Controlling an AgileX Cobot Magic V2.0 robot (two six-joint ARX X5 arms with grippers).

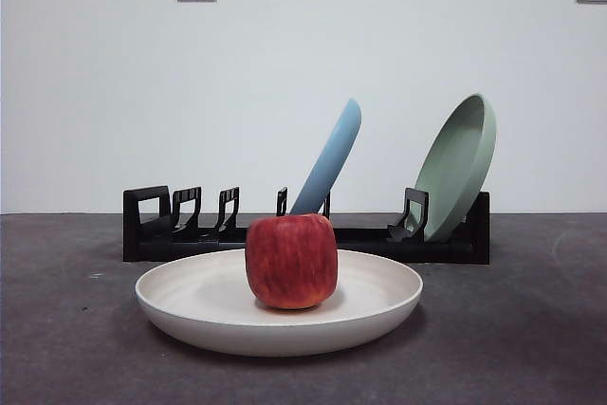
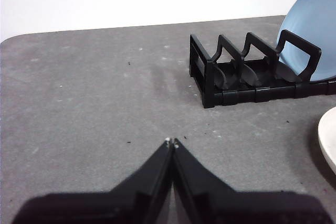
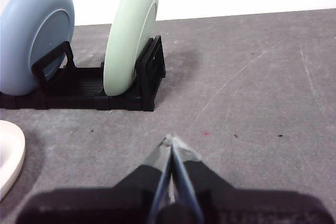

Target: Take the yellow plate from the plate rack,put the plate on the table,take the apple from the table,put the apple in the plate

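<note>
The red apple (image 1: 291, 261) sits in the middle of the cream yellow plate (image 1: 190, 305), which lies flat on the dark grey table (image 1: 76, 348) in front of the black plate rack (image 1: 156, 225). The plate's edge shows in the left wrist view (image 2: 328, 137) and in the right wrist view (image 3: 9, 153). My left gripper (image 2: 171, 141) is shut and empty above bare table, away from the rack's loop end (image 2: 210, 74). My right gripper (image 3: 170, 140) is shut and empty, off the rack's other end (image 3: 149, 74). Neither gripper shows in the front view.
A light blue plate (image 1: 332, 160) leans in the rack's middle slots, and a pale green plate (image 1: 460, 166) stands at the rack's right end. Both also show in the right wrist view: the blue one (image 3: 31, 35) and the green one (image 3: 131, 32). A white wall stands behind.
</note>
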